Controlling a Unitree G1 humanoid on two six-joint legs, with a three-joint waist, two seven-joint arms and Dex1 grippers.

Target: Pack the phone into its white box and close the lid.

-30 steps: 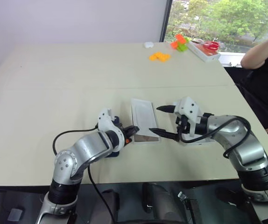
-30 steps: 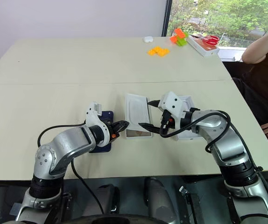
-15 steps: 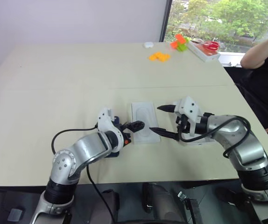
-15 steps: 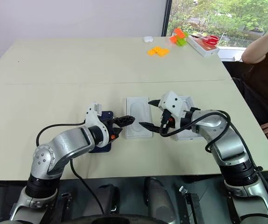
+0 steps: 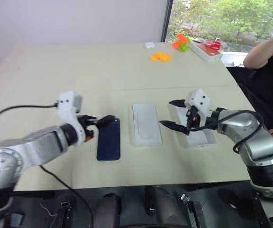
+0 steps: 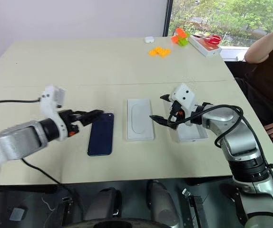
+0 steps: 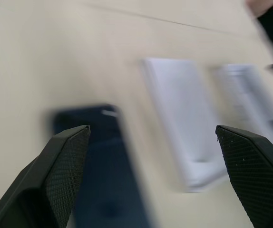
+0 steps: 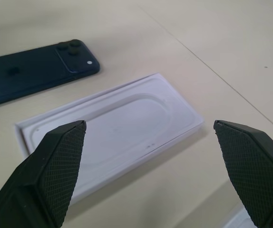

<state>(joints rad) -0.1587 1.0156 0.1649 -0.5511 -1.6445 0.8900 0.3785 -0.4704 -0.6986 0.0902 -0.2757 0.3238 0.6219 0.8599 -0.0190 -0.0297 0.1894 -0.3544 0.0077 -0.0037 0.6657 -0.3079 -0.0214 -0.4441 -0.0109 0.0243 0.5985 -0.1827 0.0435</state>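
Beige table (image 5: pixel 55 71) (window (image 5: pixel 212 19) beyond) holds the phone (image 5: pixel 109 139).

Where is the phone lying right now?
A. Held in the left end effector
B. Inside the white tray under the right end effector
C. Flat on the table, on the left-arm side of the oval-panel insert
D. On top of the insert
C: the phone lies flat on the table, apart from the insert, ungripped.

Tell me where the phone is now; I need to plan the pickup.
In the head views the phone lies flat on the table, just left of the white insert, with the left pincer open at its far end.
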